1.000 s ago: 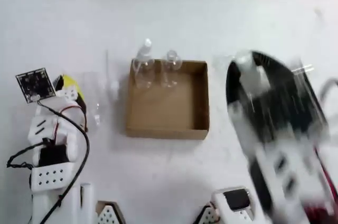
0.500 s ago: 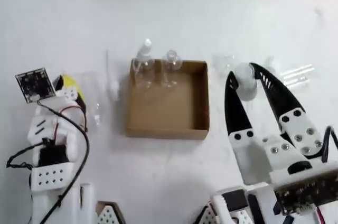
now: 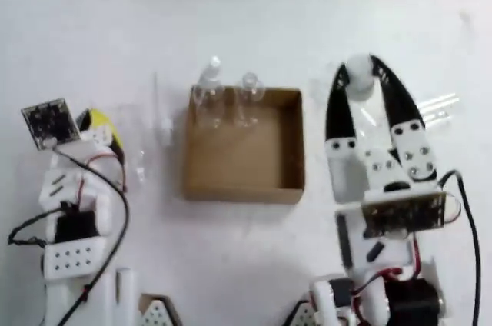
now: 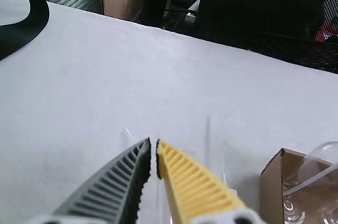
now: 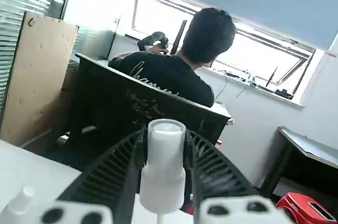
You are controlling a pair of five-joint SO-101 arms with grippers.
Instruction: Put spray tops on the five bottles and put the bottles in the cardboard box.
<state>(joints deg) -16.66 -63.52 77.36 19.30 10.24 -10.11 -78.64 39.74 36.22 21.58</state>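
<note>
Two black fingers of the right tool [image 3: 359,67] are clamped on a white plastic spray top [image 3: 358,86], in the upper right of the high view over the white desk [image 3: 323,26]. The top appears to stand upright between the fingertips, with its head up and its thin tube pointing down. Left of it in that view sits the shallow brown cardboard box [image 3: 244,191]. Two clear plastic bottles stand in the box's upper left corner: the left bottle [image 3: 208,99] already capped, the right bottle [image 3: 247,99] with a bare neck. That upright bare neck is probably the target. It lies leftward and slightly lower in the frame from the held top, and the right arm is the nearer one. The left tool [image 4: 153,142], grey and yellow fingers together on nothing, rests at the left of the high view, beyond the box.
</note>
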